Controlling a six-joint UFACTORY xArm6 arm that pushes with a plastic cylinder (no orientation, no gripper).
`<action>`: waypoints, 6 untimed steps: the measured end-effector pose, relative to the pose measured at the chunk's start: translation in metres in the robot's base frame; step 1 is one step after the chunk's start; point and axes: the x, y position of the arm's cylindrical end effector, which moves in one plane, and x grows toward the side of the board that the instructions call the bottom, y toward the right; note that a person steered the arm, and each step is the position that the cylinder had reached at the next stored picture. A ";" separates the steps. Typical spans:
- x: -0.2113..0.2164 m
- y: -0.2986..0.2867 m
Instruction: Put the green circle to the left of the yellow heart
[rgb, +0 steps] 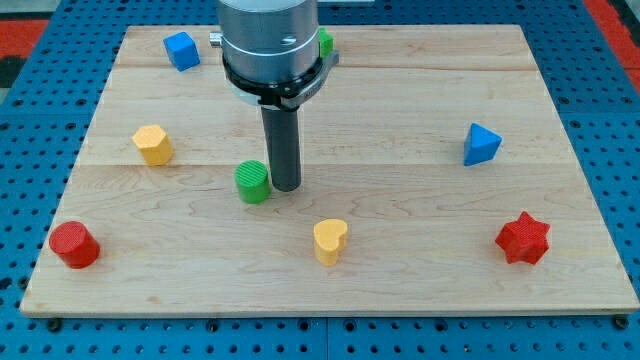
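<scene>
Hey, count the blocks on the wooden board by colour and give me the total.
Blue: 2, a cube and a triangle
Yellow: 2, a heart and a block
Red: 2, a cylinder and a star
Green: 2, a circle beside my tip, and a block partly hidden behind the arm
Total: 8

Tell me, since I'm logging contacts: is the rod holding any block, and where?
Nothing is held; the rod cannot grip. My tip stands right against the green circle, on its side toward the view's right.
</scene>
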 end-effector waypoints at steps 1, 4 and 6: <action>-0.049 -0.028; 0.048 -0.002; -0.121 -0.104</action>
